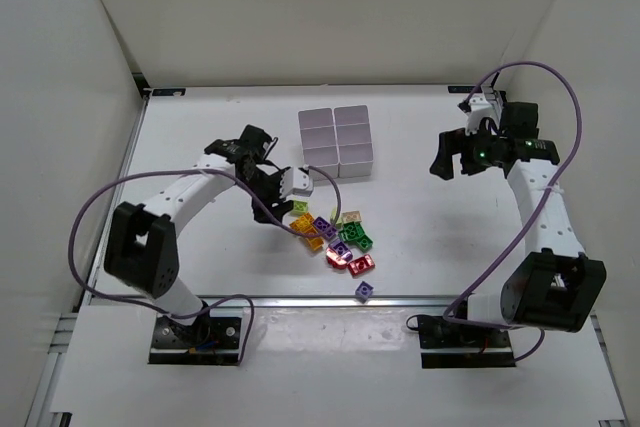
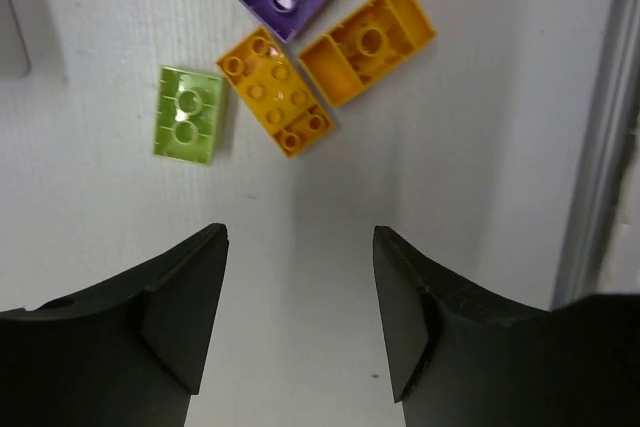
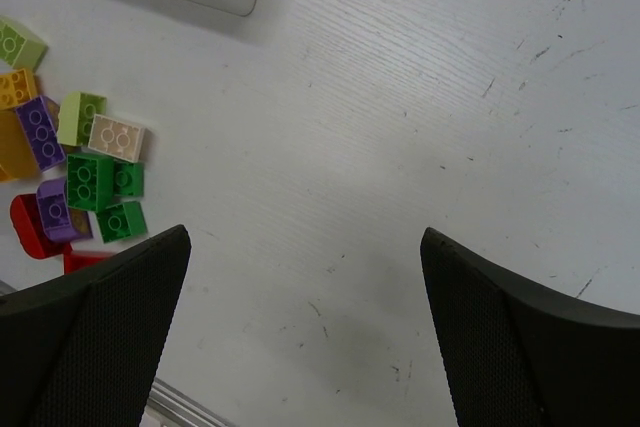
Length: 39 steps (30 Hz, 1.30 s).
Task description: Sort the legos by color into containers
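Jaws parted and empty, left gripper (image 2: pixel 298 247) is the nearer arm; glossy orange studded plastic brick (image 2: pixel 275 92) lies just ahead at 12 o'clock, long axis running 11-to-5.

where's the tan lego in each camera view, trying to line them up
Top external: tan lego at the upper edge of the pile, below the middle of the picture.
Left wrist: not in it.
Right wrist: tan lego at the left, just above the green bricks.
Shared landmark: the orange bricks, seen in all three views.
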Motion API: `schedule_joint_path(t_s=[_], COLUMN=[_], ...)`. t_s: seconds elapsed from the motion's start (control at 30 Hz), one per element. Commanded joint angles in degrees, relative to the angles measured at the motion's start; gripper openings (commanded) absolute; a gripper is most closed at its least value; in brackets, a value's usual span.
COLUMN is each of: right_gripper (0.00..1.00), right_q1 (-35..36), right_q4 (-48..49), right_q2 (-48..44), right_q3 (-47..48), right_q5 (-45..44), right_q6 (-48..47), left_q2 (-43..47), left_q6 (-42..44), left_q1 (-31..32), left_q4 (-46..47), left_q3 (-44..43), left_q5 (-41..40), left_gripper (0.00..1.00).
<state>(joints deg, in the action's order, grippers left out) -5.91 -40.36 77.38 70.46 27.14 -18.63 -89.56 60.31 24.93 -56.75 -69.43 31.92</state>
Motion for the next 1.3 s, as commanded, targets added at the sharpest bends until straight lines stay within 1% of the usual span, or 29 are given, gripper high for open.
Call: schedule_joint_path(t_s=[0.0, 0.03, 0.07, 0.13, 0.2, 0.3, 0.43, 0.6, 0.83, 1.27], right_gripper=[0.99, 0.99, 0.99, 0.99, 0.99, 0.99, 0.99, 0.99, 0.99, 0.99], right_q1=[0.1, 0.1, 0.1, 0.1, 0.1, -0.2, -0.5, -1.0, -1.1, -1.6], right_q4=[0.2, 0.2, 0.2, 0.2, 0.0, 0.0, -0.1, 0.2, 0.3, 0.7], right_q2=[-2.5, -2.8, -3.2, -3.5, -4.2, -4.7, -4.9, -4.2, -3.2, -1.8], right_q3=[-0.8, -0.9, -1.1, -1.5, -1.7, -1.9, -2.1, -1.8, -1.3, -1.5], right_q5=[1.3, 1.3, 1.3, 1.2, 0.6, 0.5, 0.6, 0.5, -0.4, -1.3], right_q6=[-0.8, -0.7, -0.7, -0.9, -1.1, -1.1, -0.8, -0.9, -1.4, -2.2], left_q2=[-1.8, -2.8, -5.3, -7.3, -9.6, -11.7, -13.9, -16.8, -19.0, -19.3], left_q6=[4.8, 6.9, 8.0, 9.7, 10.8, 12.5, 15.8, 17.2, 18.7, 19.6], left_q1=[-0.2, 0.1, 0.4, 0.4, 0.2, -0.3, -0.3, -1.1, -1.3, 0.9], left_q4=[5.6, 6.2, 6.2, 6.2, 7.1, 9.4, 9.6, 9.5, 9.5, 9.1], left_q3=[-2.7, -3.3, -4.5, -5.7, -6.4, -6.7, -7.3, -8.8, -9.3, -7.3], left_q5=[2.8, 2.5, 2.1, 2.3, 2.0, 1.9, 1.2, 1.2, 1.4, 3.3], left_gripper=[0.71, 0.71, 0.71, 0.73, 0.78, 0.79, 0.80, 0.80, 0.79, 0.77])
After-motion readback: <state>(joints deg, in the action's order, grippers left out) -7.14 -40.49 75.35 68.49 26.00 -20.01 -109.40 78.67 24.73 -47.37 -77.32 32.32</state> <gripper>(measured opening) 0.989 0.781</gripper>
